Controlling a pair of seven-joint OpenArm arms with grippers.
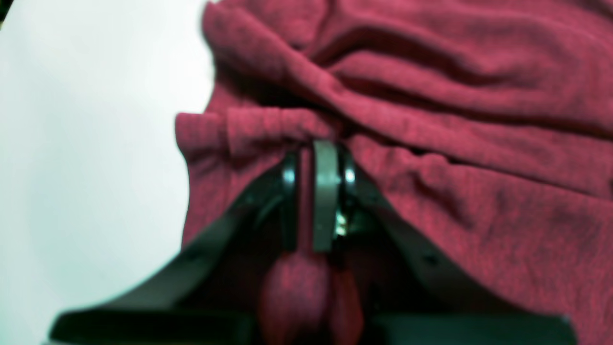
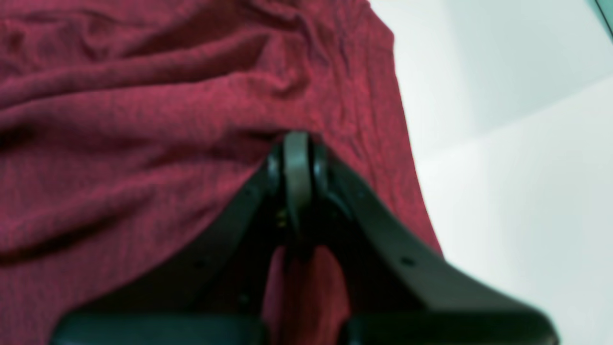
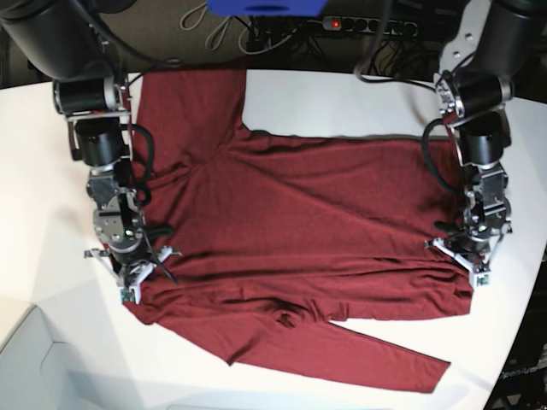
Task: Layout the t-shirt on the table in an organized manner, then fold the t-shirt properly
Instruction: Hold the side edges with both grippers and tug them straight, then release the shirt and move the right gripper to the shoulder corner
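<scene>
The dark red t-shirt (image 3: 299,222) lies spread on the white table (image 3: 342,102). One sleeve (image 3: 188,102) points to the back left; the other (image 3: 367,350) runs along the front. In the base view, my right gripper (image 3: 135,278) is at the shirt's left edge and my left gripper (image 3: 468,256) at its right edge. In the left wrist view, my left gripper (image 1: 316,148) is shut on a pinch of the t-shirt (image 1: 455,120), and fabric bulges out behind its fingers. My right gripper (image 2: 297,139) is likewise shut on the t-shirt (image 2: 143,120).
A power strip (image 3: 367,24) with cables and a blue object (image 3: 265,7) sit behind the table. The table's curved edge (image 3: 521,342) runs close to my left arm. Bare tabletop (image 1: 86,143) (image 2: 517,167) lies outside each gripper.
</scene>
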